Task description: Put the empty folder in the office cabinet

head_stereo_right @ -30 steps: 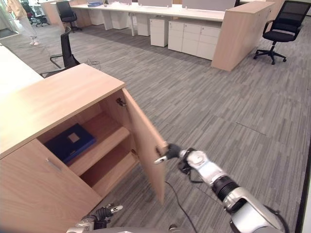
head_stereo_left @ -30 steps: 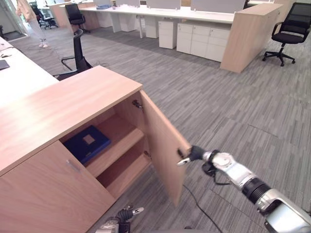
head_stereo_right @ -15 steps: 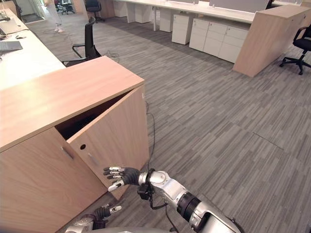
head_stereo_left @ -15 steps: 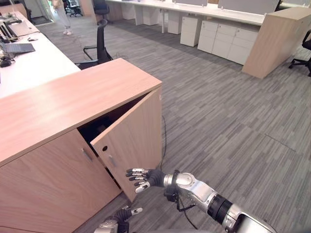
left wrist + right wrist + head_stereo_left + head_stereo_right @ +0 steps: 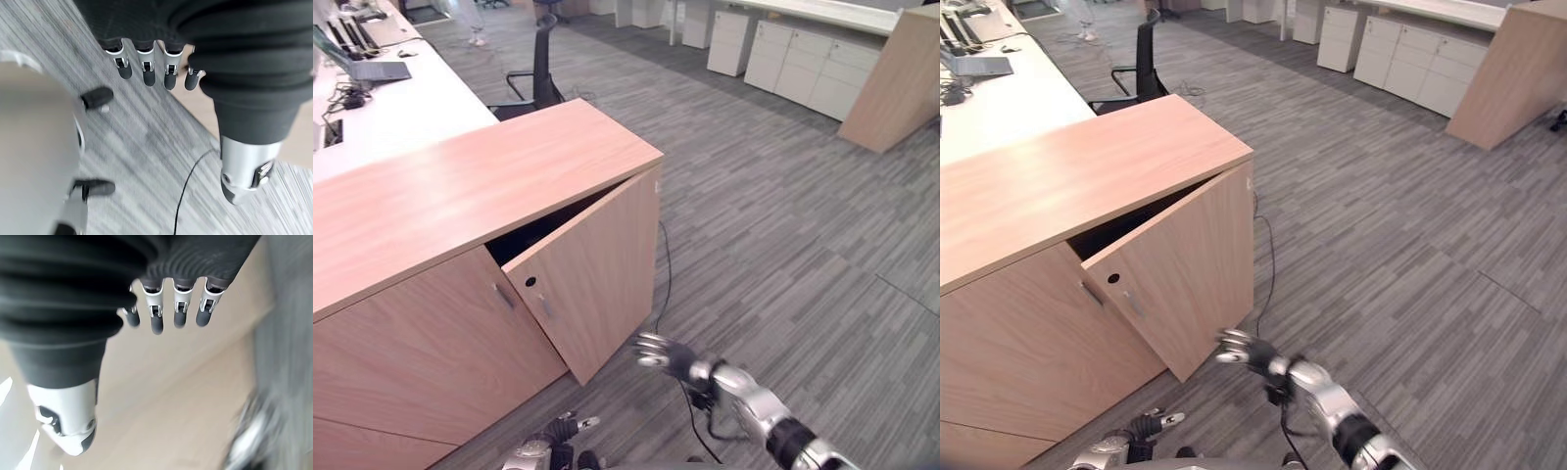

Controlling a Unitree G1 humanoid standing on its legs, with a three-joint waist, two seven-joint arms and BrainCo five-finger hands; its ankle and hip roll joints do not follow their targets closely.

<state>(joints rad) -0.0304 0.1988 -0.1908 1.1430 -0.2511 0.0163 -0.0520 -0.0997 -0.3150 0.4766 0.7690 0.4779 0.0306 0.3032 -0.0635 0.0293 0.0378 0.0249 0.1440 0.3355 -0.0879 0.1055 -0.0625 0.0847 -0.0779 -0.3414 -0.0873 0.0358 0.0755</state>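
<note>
I am looking down at a low light-wood office cabinet (image 5: 460, 196) standing on grey striped carpet (image 5: 783, 235). Its right-hand wooden door (image 5: 592, 274) hangs ajar, leaving a dark gap along the top edge. A second ago that door stood wide open and a dark blue flat folder lay on the upper shelf inside; half a second ago the door was already most of the way round, and now it is closer still to the cabinet front. The folder is hidden behind the door, so I cannot see it now.

My right hand (image 5: 664, 352) floats just off the door's lower outer corner, apart from the wood. Its fingers are spread and loosely straight, holding nothing. A second ago it was at the door's free edge, and half a second ago it was spread against the door's face. In the right wrist view, the right hand's fingers (image 5: 177, 313) point at pale wood, relaxed.

My left hand (image 5: 558, 436) shows low in front of the cabinet, near the carpet, as it did before. In its wrist view its fingers (image 5: 144, 63) are loosely extended and hold nothing.

Behind the cabinet sits a white desk (image 5: 401, 108) with a black office chair (image 5: 538, 59) beside it. Further off stands a row of white drawer units (image 5: 803, 69).
</note>
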